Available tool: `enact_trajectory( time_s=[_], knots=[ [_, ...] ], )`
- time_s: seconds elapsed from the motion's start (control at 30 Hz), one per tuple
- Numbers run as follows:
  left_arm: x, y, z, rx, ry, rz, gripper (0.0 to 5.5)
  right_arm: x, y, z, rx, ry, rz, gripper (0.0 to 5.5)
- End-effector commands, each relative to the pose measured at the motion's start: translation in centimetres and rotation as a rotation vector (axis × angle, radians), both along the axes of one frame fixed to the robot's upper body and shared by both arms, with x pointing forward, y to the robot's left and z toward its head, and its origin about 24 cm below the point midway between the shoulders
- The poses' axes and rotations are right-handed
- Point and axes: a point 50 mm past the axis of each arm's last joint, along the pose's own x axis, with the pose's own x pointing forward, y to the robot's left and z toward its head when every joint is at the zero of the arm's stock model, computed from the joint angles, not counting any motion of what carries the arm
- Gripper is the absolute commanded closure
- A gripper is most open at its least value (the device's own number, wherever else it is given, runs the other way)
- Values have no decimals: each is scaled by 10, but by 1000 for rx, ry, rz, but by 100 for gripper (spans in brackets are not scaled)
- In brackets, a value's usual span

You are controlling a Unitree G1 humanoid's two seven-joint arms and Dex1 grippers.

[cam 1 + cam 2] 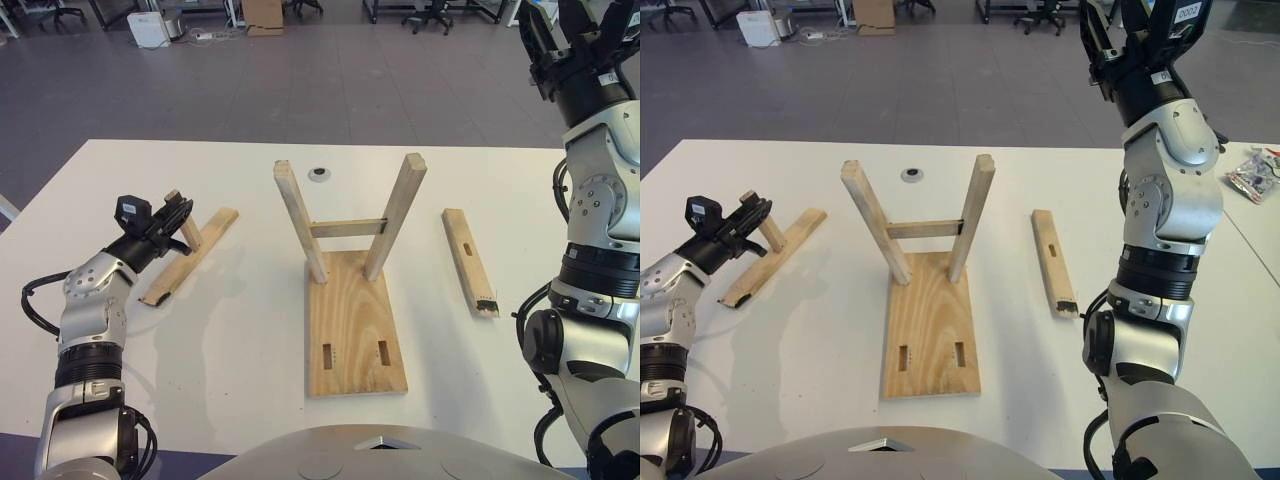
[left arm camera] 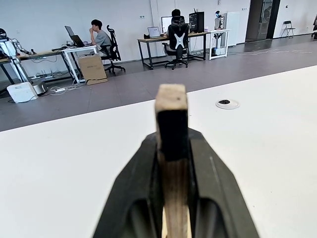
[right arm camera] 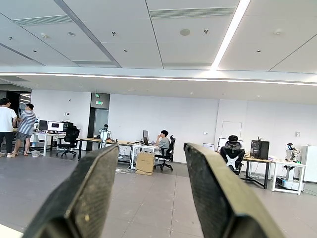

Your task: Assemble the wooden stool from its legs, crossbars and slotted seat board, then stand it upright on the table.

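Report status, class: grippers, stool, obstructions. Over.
Left gripper shut on crossbar. Right gripper open, raised. Seat board: two legs in, near slots empty. Nothing blocking.

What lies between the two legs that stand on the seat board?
One crossbar spans between them, above the seat board, as the left eye view shows.

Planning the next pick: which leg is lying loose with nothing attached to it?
The right-hand leg, flat beside the seat board. Two legs stand in the board, and the left gripper holds a crossbar on the left-hand leg.
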Motion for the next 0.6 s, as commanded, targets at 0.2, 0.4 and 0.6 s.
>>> enact_trajectory(
  time_s=[0.2, 0.4, 0.6],
  knots=[
    [8, 0, 6, 29, -26, -2, 511, -1, 2, -4, -5, 9, 9, 305],
    [9, 6, 6, 55, -16, -14, 511, -1, 4, -5, -9, 9, 15, 305],
    [3, 8, 3, 68, -3, -22, 511, -2, 2, -5, -13, 11, 11, 305]
  ],
)
